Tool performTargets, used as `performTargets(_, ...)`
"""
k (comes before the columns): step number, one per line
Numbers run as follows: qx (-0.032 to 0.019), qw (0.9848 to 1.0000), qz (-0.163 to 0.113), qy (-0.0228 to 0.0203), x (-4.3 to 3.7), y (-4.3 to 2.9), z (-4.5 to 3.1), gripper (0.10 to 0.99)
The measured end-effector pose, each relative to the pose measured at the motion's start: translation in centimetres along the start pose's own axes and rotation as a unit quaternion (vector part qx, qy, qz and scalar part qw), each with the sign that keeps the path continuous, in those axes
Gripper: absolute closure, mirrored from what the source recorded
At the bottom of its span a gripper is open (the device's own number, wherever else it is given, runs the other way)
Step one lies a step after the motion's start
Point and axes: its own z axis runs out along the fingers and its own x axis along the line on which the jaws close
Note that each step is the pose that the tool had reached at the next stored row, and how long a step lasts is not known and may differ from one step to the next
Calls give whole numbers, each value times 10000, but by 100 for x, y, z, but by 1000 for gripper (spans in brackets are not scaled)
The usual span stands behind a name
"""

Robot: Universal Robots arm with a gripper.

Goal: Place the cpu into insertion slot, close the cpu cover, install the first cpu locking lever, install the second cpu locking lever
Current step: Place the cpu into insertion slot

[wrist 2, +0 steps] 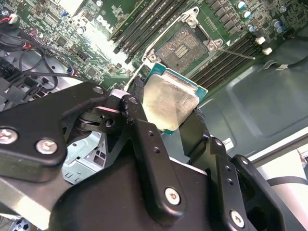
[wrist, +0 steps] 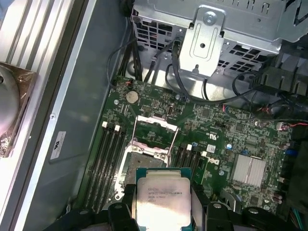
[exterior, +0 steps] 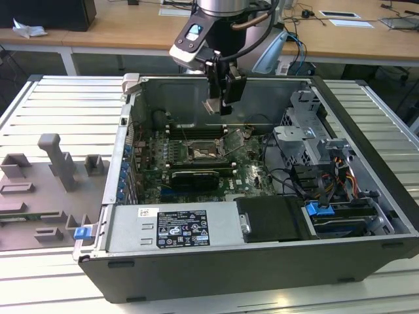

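Note:
My gripper hangs above the open computer case, shut on the cpu. In both wrist views the cpu is a flat square chip with a pale metal top and a green edge, clamped between two black fingers. The insertion slot lies bare on the green motherboard, some way below the chip. The cpu cover is swung open at the slot's right edge. A thin locking lever sticks out beside the slot, unlatched.
Memory slots flank the socket. A black expansion card lies just in front of it, and a power supply fills the case's front. Drive cage and cables crowd the exterior view's right. A grey fixture sits outside.

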Motion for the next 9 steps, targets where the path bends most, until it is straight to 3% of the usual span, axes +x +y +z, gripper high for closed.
performTargets(9,1,10000,2,0,-1,-5,50,545)
